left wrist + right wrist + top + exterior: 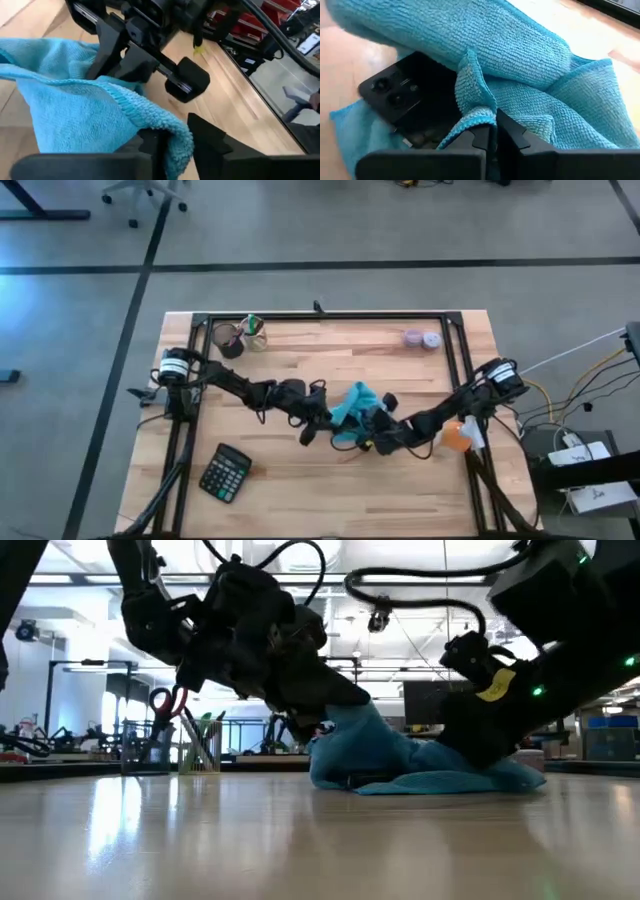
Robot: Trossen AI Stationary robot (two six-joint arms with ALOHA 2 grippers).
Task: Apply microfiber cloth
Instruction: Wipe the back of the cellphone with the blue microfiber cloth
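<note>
Both grippers, left gripper (172,145) and right gripper (492,135), are clamped on folds of the microfiber cloth (355,412) at mid-table, draped over a black phone (407,102); opposing pulls risk dragging the cloth off the phone.

Black phone (405,107) half-buried under microfiber cloth (520,65). Pen cup (228,338) contents too small to identify.
</note>
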